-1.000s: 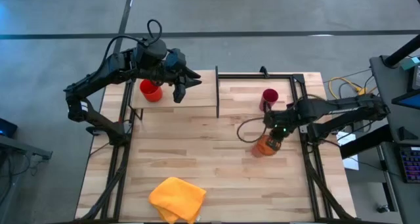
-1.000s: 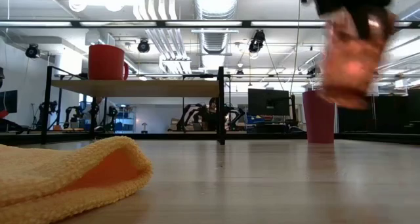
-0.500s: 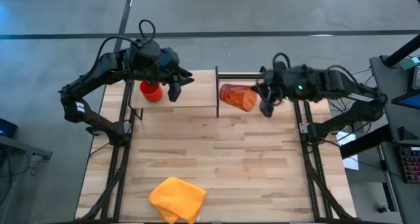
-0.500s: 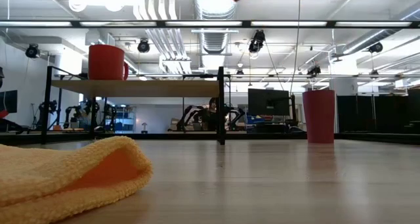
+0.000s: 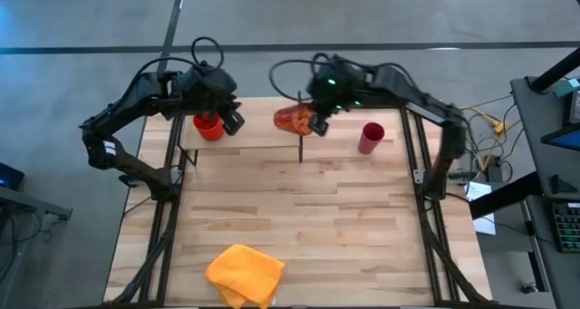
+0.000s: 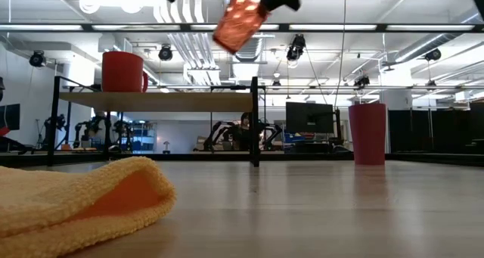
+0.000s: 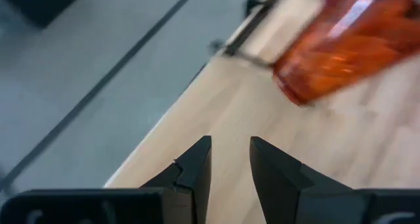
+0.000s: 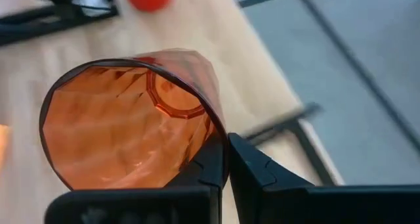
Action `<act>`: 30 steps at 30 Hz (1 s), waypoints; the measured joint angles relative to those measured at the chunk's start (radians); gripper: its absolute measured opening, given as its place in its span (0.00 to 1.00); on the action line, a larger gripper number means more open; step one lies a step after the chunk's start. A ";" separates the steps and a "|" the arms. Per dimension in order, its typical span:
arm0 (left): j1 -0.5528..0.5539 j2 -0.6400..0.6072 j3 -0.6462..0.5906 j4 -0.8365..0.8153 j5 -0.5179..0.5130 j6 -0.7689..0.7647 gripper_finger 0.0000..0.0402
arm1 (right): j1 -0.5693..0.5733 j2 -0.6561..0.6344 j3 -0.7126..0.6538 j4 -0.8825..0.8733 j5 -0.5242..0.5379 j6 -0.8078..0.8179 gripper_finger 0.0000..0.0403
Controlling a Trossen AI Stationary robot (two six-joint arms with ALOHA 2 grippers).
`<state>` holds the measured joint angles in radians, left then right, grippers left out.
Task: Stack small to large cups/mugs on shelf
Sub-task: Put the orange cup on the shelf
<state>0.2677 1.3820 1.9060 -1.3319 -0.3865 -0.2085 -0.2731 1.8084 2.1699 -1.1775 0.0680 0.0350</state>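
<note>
The red mug (image 5: 209,125) stands on the left part of the pale shelf (image 5: 263,139) and also shows in the low view (image 6: 122,71). My left gripper (image 5: 233,120) hovers just right of the mug, open by a narrow gap (image 7: 230,159) and empty. My right gripper (image 5: 317,123) reaches in over the shelf's dark divider (image 5: 300,132), shut on the orange cup (image 5: 294,119). The cup is high above the shelf (image 6: 240,20). The pink tumbler (image 5: 370,138) stands upright on the table right of the shelf. My right gripper pinches the orange cup's wall at its rim (image 8: 220,140), one finger inside the mouth and one outside. The fingers come from the table's right. The cup is lifted clear above the shelf, tipped toward its side, with its base (image 6: 227,40) pointing down and left.
A yellow cloth (image 5: 245,275) lies near the table's front edge, left of centre. The table's black frame (image 5: 362,103) runs along the far right part of the table. Bare planks lie between the cloth and the shelf.
My right gripper has lifted the orange cup off the table's right side and carried it up, toward the far edge and then left, to above the divider. The cup has tipped from upright toward its side. My left gripper has drawn back a little toward the red mug.
</note>
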 joint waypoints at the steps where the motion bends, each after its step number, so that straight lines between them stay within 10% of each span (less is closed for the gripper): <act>1: 0.001 0.003 -0.001 -0.021 -0.005 -0.016 0.22 | -0.009 0.027 0.023 0.011 -0.037 -0.003 0.02; 13: 0.008 0.009 -0.151 -0.024 -0.008 -0.075 0.22 | -0.056 0.257 0.174 0.002 -0.126 0.018 0.02; 30: 0.015 0.008 -0.496 0.412 0.007 -0.074 0.22 | -0.063 0.263 0.184 0.007 -0.117 0.024 0.02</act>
<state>0.2824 1.3905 1.4096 -0.9197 -0.3800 -0.2828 -0.3359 2.0716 2.3543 -1.1709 -0.0486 0.0593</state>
